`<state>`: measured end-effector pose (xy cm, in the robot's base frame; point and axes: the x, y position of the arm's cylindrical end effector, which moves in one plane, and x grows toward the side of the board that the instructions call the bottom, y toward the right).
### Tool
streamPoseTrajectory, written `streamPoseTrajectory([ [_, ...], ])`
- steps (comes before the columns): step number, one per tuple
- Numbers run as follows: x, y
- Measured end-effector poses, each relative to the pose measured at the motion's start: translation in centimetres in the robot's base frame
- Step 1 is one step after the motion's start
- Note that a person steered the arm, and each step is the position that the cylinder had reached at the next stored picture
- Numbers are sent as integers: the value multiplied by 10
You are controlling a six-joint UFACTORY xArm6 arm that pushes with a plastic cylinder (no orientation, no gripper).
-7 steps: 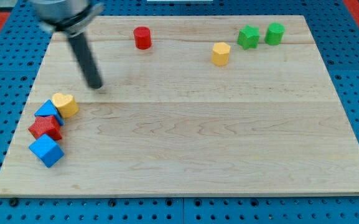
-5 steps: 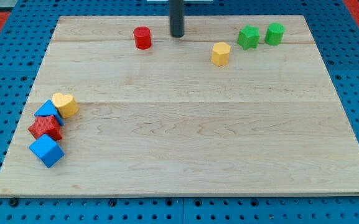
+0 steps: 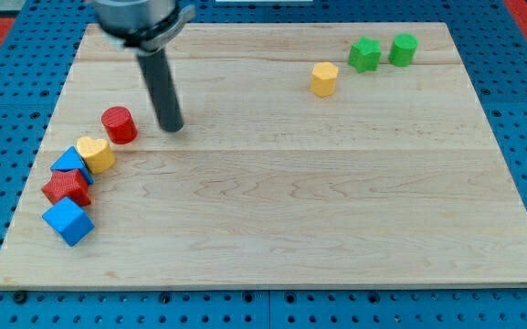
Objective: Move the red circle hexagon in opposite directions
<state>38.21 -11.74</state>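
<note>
1. Rod's upper part is cut off at the view's top; the blue triangle (image 3: 68, 163) is partly hidden behind the yellow heart (image 3: 96, 153) and red star-like block (image 3: 67, 187).
2. No fingers here: my tip (image 3: 172, 127) holds nothing and touches no block.
3. Red cylinder (image 3: 118, 124) sits just left of the tip, with a gap, beside the yellow heart.
4. Yellow hexagon (image 3: 324, 79) is well apart, upper right, near two green blocks (image 3: 365, 54).
</note>
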Motion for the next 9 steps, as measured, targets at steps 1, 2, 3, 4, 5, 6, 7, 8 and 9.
streamPoseTrajectory([
  [1,-15,-48],
  [2,19,-87],
  [3,18,14],
  [4,-22,106],
  [5,-55,194],
  [6,-64,252],
  [7,-69,274],
  [8,-103,283],
  [9,-80,282],
])
